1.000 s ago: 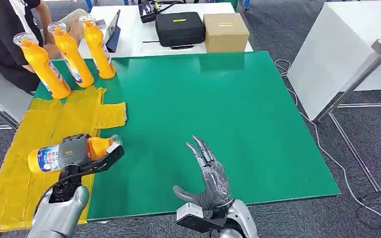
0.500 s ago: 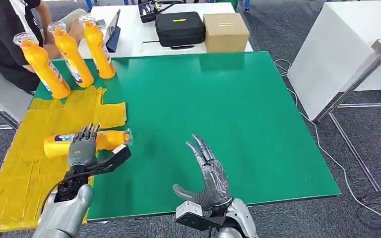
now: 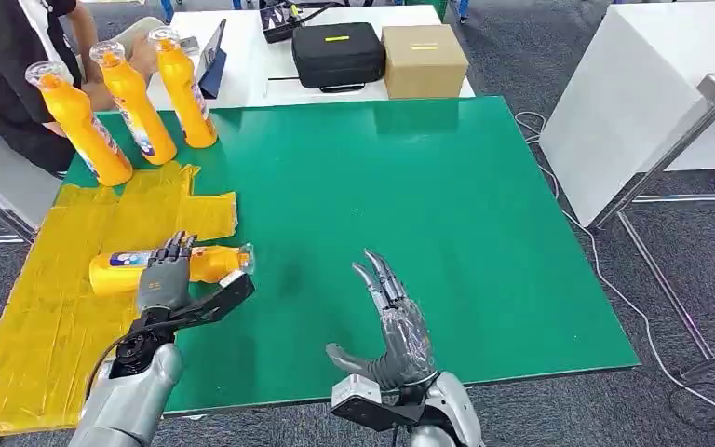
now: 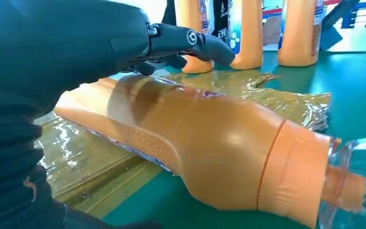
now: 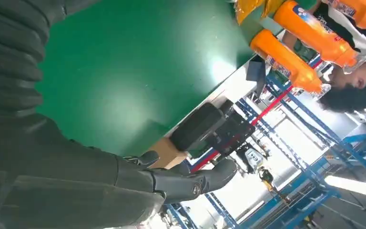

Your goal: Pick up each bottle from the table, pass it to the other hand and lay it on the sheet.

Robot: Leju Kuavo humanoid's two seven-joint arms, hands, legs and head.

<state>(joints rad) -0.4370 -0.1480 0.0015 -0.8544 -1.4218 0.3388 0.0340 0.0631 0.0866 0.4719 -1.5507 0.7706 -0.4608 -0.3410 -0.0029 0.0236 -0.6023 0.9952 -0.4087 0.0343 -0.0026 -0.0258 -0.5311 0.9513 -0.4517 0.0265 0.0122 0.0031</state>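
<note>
An orange bottle point(image 3: 121, 271) point(image 4: 209, 143) lies on its side on the yellow sheet point(image 3: 47, 317) point(image 4: 90, 171), with its clear cap over the sheet's edge toward the green table point(image 3: 410, 205). My left hand point(image 3: 168, 277) hovers over the bottle's middle with fingers point(image 4: 190, 40) stretched out above it and not gripping. Three more orange bottles point(image 3: 79, 126) point(image 3: 137, 104) point(image 3: 184, 88) stand upright at the table's far left corner. My right hand point(image 3: 396, 321) is open above the table's front middle, fingers point(image 5: 190, 183) spread and empty.
A person in a black top point(image 3: 5, 56) sits at the far left behind the upright bottles. A white table behind holds a black case point(image 3: 338, 54) and a cardboard box point(image 3: 424, 60). A cable point(image 3: 614, 289) trails on the floor to the right.
My left hand let go of the bottle and spread its fingers. The bottle now lies on the sheet, a little farther from me than when it was held. The right hand stayed put.
</note>
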